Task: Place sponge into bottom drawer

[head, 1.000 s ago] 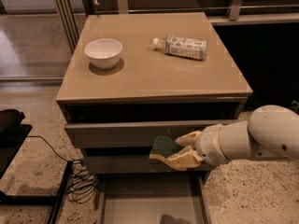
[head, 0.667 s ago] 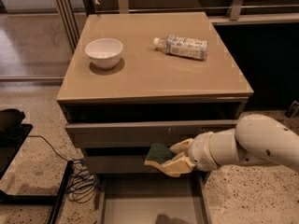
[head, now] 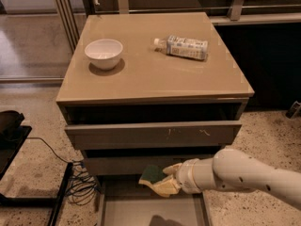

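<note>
My gripper (head: 159,180) reaches in from the lower right on a white arm. Its yellowish foam pads are shut on the sponge (head: 152,174), a small pad with a dark green top. The sponge hangs in front of the middle drawer and just above the back of the bottom drawer (head: 123,212). The bottom drawer is pulled out, showing a flat grey floor with a dark shadow on it at the frame's lower edge.
A white bowl (head: 104,53) and a lying plastic bottle (head: 182,47) sit on the cabinet top (head: 155,74). The top drawer (head: 155,134) with a scratched front is slightly out. Black cables (head: 77,182) and a dark stand (head: 11,135) lie on the floor at left.
My gripper has moved left and down with the sponge, from in front of the middle drawer toward the open bottom drawer.
</note>
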`<action>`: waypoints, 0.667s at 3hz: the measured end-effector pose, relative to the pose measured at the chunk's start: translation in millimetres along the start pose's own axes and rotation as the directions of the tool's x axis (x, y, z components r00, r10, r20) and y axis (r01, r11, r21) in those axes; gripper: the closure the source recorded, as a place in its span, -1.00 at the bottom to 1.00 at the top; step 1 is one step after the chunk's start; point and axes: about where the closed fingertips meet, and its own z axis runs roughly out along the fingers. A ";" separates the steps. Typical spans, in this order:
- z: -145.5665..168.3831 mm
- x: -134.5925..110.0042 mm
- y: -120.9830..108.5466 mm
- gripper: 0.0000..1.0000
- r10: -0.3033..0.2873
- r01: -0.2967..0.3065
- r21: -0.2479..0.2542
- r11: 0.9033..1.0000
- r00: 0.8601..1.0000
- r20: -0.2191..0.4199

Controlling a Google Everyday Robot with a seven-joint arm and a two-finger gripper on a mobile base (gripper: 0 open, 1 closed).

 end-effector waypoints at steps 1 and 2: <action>23.5 42.6 -11.3 1.00 0.000 -0.004 0.070 0.998 0.999 0.053; 64.4 86.6 -41.9 1.00 -0.040 0.034 0.078 0.996 0.996 0.081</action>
